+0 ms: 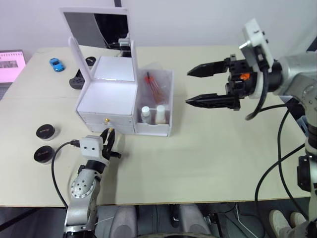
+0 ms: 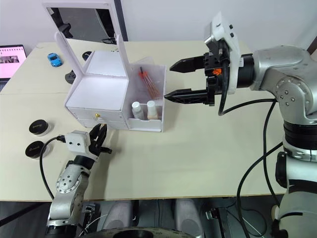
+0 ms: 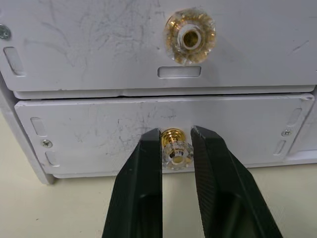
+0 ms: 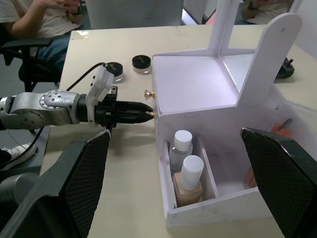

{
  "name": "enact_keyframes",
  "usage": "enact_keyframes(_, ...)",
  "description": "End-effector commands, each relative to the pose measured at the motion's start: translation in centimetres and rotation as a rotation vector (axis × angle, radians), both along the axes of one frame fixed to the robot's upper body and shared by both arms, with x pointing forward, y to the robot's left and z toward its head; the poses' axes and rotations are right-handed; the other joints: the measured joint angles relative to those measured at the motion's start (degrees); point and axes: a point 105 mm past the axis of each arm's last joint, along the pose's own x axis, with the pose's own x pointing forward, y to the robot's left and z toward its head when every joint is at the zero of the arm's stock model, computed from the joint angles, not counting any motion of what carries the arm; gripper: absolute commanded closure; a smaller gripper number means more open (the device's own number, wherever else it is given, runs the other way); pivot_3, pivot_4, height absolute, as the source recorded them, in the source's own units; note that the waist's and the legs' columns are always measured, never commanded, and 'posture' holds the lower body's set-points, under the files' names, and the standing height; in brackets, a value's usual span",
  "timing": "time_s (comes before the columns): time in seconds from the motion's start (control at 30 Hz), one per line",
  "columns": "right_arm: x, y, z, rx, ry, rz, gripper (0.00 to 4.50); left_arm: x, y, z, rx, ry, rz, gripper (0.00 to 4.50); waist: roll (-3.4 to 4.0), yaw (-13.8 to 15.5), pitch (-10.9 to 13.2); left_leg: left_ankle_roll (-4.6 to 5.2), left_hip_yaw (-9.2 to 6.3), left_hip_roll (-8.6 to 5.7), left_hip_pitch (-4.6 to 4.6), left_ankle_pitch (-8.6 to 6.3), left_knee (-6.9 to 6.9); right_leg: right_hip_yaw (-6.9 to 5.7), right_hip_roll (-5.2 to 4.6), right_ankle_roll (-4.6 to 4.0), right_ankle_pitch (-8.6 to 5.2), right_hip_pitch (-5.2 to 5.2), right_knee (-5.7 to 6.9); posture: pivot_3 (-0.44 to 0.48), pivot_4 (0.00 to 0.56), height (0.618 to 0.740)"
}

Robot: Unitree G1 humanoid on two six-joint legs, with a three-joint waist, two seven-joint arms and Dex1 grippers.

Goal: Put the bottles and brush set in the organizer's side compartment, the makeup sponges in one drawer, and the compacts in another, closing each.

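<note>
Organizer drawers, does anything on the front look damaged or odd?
Nothing broken. Both drawer fronts carry fine scratches and scuffs, seen up close from the left wrist. The left gripper has its fingers on either side of the lower drawer's knob; the upper knob is untouched.

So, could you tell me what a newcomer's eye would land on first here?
Probably the white organizer mid-table, its mirror raised, with two bottles and red brushes in its side compartment. Next, the left gripper straddling the lower drawer's knob, while the right gripper hangs open above the table.
</note>
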Motion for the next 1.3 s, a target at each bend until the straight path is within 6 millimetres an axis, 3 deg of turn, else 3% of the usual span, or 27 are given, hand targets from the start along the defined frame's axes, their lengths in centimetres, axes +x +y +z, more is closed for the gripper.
enact_keyframes(0.03,-0.2,-0.2,1.2,0.011,-0.064,-0.009,0.00,-0.1,0.4,0.0,-0.010,0.005,0.015,4.19,0.00,-0.04,0.00,0.00,0.00,0.00,0.02,0.00,0.01,0.00,0.00,-0.01,0.01,0.02,0.00,0.000,0.150,0.725)
enact_keyframes(0.33,0.0,0.1,0.7,0.011,-0.060,-0.001,0.00,-1.6,0.8,0.7,-0.025,-0.023,0.002,4.19,0.00,-0.21,0.00,0.00,0.00,0.00,0.04,0.00,-0.03,0.00,0.01,-0.02,0.01,0.03,0.00,0.000,0.150,0.725)
enact_keyframes(0.63,0.2,0.3,0.7,0.036,-0.038,0.032,0.00,-5.3,1.9,1.4,-0.026,-0.045,0.015,4.19,0.00,-0.27,0.00,0.00,0.00,0.01,0.03,0.00,-0.07,0.02,0.01,0.06,-0.04,-0.04,-0.02,0.000,0.150,0.725)
enact_keyframes(1.0,0.7,0.9,0.2,0.060,-0.021,0.061,0.00,-8.7,3.2,-0.4,-0.033,0.034,0.063,4.19,-0.01,-0.73,0.00,0.02,0.04,0.02,-0.04,-0.02,-0.11,0.02,0.01,0.20,-0.14,-0.15,-0.06,0.000,0.150,0.725)
enact_keyframes(1.3,0.5,0.9,0.4,0.059,-0.025,0.058,0.00,-9.4,2.4,-1.5,-0.071,0.058,-0.004,4.19,-0.01,-0.68,0.00,0.09,0.07,0.02,-0.04,-0.07,-0.09,0.05,0.00,0.22,-0.16,-0.16,-0.11,0.000,0.150,0.725)
